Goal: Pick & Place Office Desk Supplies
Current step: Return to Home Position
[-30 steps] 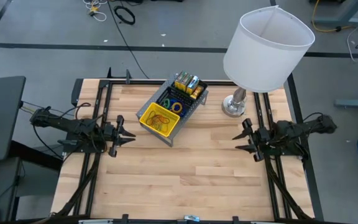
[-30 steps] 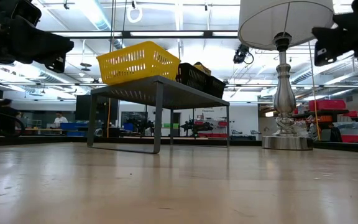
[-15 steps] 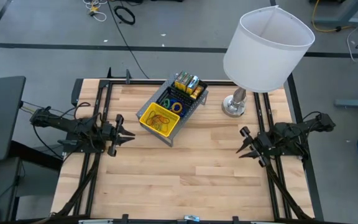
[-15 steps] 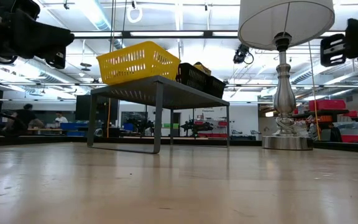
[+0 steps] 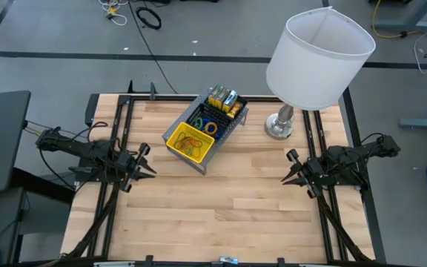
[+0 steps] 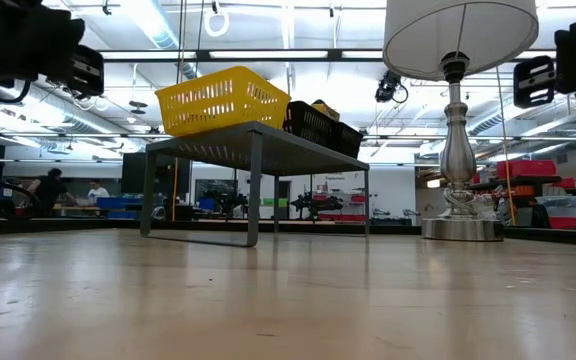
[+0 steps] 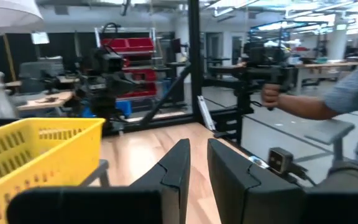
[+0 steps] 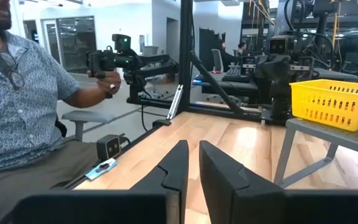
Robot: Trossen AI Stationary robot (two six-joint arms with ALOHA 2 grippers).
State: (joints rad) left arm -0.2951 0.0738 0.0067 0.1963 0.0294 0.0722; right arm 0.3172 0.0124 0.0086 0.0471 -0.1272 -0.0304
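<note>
A yellow plastic basket (image 5: pixel 189 142) holding rubber-band loops stands on a grey raised stand (image 6: pixel 258 140) at the table's middle back. Behind it on the stand sit black mesh trays (image 5: pixel 207 121) with coloured loops and yellow-green crayon boxes (image 5: pixel 224 99). My left gripper (image 5: pixel 151 171) hovers at the table's left edge, pointing inward, its fingers (image 7: pixel 180 163) nearly together around nothing. My right gripper (image 5: pixel 285 179) hovers at the right edge, also pointing inward, with only a slit between its fingers (image 8: pixel 178 163).
A tall lamp with a white shade (image 5: pixel 319 58) stands on its metal base (image 5: pixel 279 127) at the back right. A seated person (image 8: pixel 23 99) beyond the table holds a hand-held device (image 7: pixel 267 68). Bare wood spreads across the table's near half.
My right gripper has narrowed from about half open to almost shut and has swung a little toward the near edge. My left gripper has also turned its tips toward the near edge. The basket, trays and boxes have stayed put.
</note>
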